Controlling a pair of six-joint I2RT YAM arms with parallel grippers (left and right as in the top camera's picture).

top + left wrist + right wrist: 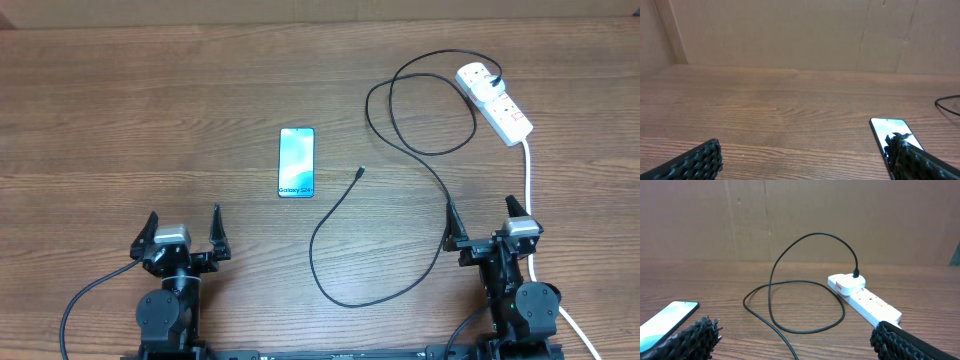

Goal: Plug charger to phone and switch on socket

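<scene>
Left gripper (184, 213): near left, fingers spread wide, empty, over the brown wood-grain worktop (120, 100).
Right gripper (480, 205): near right, spread wide, holding nothing.
Charger (330, 290): long thin black cable looping between the arms; its small black connector tip (360, 172) lies free at centre.
Phone (296, 162): slim rectangular smartphone, blue-teal screen up, just left of that tip, unplugged.
Socket (497, 102): white power strip, far right, white plug (474, 75) seated, thick white cord (527, 170) running nearward.
Step in hand: probably fetching the connector. Pinch close behind the tip, keep it level with the phone's near short edge, and steady the phone with the other gripper.
Writing: "Galaxy S24" along the phone's near edge; the socket's red label is unreadable.
</scene>
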